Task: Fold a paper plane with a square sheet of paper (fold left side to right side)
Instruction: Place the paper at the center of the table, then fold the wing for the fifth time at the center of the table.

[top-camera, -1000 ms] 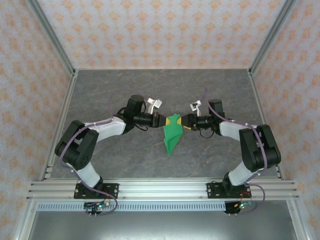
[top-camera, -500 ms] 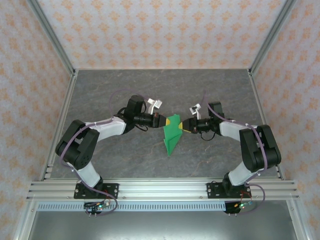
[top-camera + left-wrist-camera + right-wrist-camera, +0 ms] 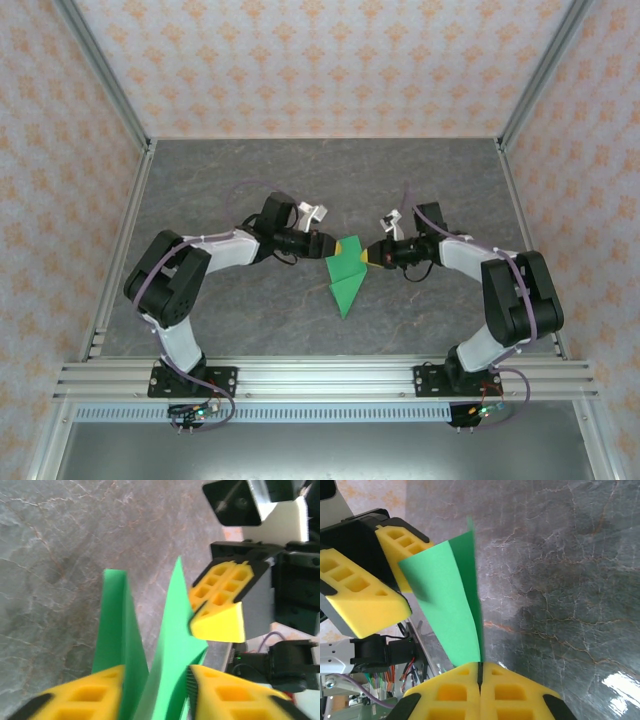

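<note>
Paper plane [image 3: 451,605] edge within right gripper [image 3: 480,669]; open table [image 3: 560,580] beyond.

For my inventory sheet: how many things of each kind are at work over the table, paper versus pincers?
green folded paper: 1
pincers: 2 (left pincer, right pincer)
Total: 3

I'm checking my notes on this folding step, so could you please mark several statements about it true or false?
The right gripper is shut on the paper plane. True.
The left gripper is clamped shut. False: its jaws stand apart, with the paper plane between them.
The paper plane is green. True.
The paper plane lies by the far wall. False: it is between the two grippers, near the middle of the table.
</note>
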Controlling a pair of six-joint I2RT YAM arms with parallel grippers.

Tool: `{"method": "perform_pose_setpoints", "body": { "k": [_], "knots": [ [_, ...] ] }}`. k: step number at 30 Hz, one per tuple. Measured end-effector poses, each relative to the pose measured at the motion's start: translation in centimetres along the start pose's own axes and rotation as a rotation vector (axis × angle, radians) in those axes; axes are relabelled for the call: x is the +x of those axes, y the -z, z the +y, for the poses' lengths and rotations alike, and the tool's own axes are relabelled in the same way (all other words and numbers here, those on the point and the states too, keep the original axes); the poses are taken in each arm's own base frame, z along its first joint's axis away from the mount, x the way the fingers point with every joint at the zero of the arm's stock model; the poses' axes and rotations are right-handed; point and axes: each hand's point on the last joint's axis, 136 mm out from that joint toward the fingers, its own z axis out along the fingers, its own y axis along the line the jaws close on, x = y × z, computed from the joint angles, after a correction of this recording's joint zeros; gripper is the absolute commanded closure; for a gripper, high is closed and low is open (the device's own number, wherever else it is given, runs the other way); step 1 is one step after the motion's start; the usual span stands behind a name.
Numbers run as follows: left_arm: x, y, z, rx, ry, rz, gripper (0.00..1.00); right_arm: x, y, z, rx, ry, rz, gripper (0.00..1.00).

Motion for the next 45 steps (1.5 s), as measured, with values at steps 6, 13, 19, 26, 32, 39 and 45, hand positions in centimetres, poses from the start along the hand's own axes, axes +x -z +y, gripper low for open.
{"method": "perform_pose_setpoints", "body": {
  "k": [6, 13, 19, 26, 32, 39, 45],
  "knots": [
    [-0.7, 0.8, 2.4, -0.176, -0.005, -0.028, 0.36, 0.2, -0.4, -0.4, 0.087, -0.07, 0.018, 1.0],
    [-1.8, 6.0, 1.2, -0.406, -0.102, -0.141, 0.36, -0.4, -0.7, -1.9, 0.166, -0.212, 0.013, 1.0],
    [2.4, 4.9, -4.5, -0.457, -0.281, -0.072, 0.37, -0.9, -0.9, -2.3, 0.191, -0.298, -0.002, 1.0],
    [9.1, 0.1, -5.5, -0.549, -0.348, 0.085, 0.36, -1.2, -1.0, -1.8, 0.193, -0.334, -0.009, 1.0],
    [10.0, -2.8, -3.4, -0.704, -0.335, 0.139, 0.36, -1.1, -1.2, -1.9, 0.203, -0.346, -0.009, 1.0],
    [8.9, -4.1, -2.2, -0.837, -0.331, 0.129, 0.42, -1.0, -1.3, -1.9, 0.209, -0.356, -0.008, 1.0],
    [9.2, -4.8, -1.0, -0.93, -0.338, 0.154, 0.52, -0.7, -1.7, -2.3, 0.215, -0.368, 0.005, 1.0]
  ]
}}
